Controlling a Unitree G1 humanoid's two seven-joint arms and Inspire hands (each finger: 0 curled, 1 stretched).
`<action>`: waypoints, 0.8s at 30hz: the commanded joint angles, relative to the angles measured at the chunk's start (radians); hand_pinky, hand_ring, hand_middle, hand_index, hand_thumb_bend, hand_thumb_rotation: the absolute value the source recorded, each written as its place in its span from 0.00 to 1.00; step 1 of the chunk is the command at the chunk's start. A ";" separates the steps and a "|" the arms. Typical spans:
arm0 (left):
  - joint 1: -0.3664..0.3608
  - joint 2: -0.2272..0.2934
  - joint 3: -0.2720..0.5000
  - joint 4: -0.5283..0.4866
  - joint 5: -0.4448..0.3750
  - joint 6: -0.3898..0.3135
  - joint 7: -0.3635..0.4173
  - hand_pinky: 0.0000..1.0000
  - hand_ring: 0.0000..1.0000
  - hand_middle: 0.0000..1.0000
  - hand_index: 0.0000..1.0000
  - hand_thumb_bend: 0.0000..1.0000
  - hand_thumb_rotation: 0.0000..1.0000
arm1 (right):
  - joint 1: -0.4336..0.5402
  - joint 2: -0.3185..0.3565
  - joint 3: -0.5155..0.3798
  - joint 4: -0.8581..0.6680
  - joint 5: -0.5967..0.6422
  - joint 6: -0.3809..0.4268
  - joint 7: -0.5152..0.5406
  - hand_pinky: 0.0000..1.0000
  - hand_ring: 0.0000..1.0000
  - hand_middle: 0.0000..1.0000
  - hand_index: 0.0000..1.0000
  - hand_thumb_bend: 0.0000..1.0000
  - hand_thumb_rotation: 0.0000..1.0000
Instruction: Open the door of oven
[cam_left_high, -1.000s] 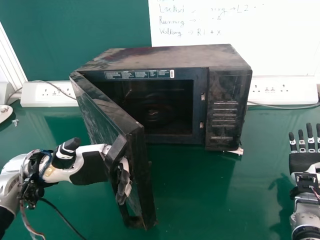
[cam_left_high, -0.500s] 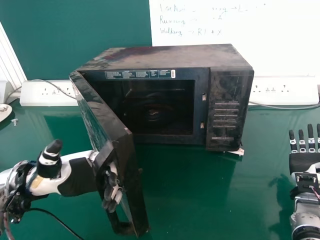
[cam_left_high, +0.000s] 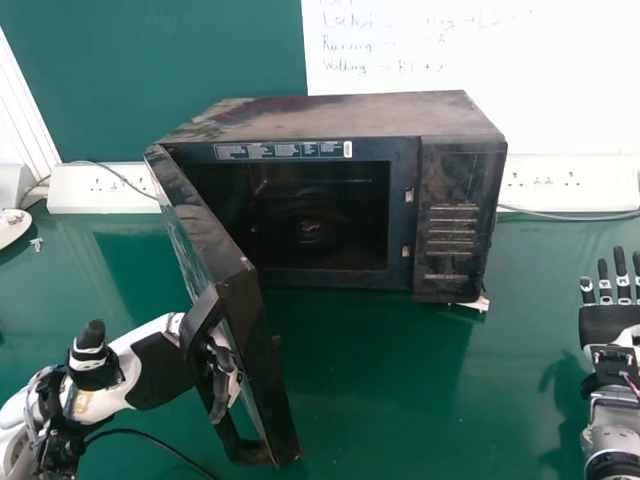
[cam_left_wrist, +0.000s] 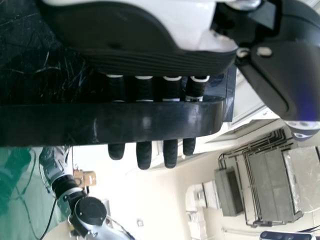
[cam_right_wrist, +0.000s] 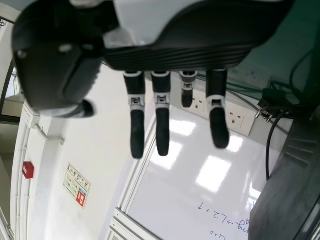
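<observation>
Head view: microwave oven on the green table, door ajar. The left hand's straight fingers pass behind the handle, presumably for pulling; the right hand idles, fingers apart.

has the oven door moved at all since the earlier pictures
Yes. In the head view, the free edge of the oven door has swung left, away from the control panel, leaving the door wider open.
</observation>
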 joint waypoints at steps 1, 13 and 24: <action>-0.186 -0.104 0.512 -0.076 -0.445 -0.286 -0.013 0.26 0.38 0.54 0.50 0.52 0.04 | 0.005 -0.018 -0.005 0.008 0.000 0.014 0.008 0.37 0.45 0.54 0.64 1.00 0.85; -0.143 -0.095 0.576 -0.153 -0.308 -0.465 -0.013 0.34 0.46 0.50 0.68 0.54 0.00 | 0.008 -0.030 -0.001 0.006 -0.006 0.011 0.002 0.37 0.46 0.56 0.63 1.00 0.88; -0.135 0.313 0.675 0.210 -0.321 -0.165 -0.013 0.29 0.35 0.54 0.64 0.69 0.56 | 0.011 -0.036 0.004 0.005 -0.013 0.008 -0.004 0.38 0.47 0.56 0.62 1.00 0.88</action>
